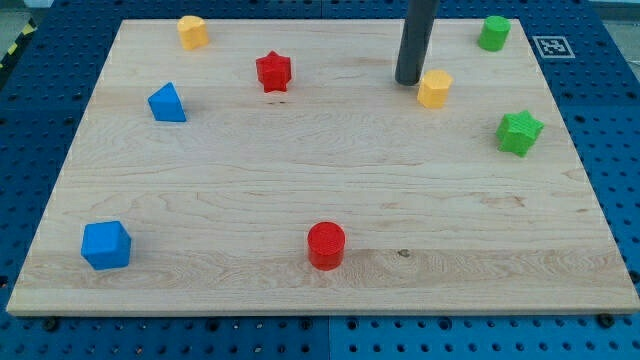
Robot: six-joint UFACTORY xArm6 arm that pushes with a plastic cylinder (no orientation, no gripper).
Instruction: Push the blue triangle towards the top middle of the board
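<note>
The blue triangle (167, 103) lies at the view's left, in the upper part of the wooden board (300, 190). My tip (408, 81) rests on the board near the view's top, right of the middle, far to the right of the blue triangle. It stands just left of a yellow block (434, 88), close to touching it. The dark rod rises out of the view's top.
A red star (273, 72) lies between the triangle and my tip. A yellow block (192, 32) is at top left, a green block (493, 33) at top right, a green star (519, 132) at right. A blue cube (106, 245) is at bottom left, a red cylinder (326, 245) at bottom middle.
</note>
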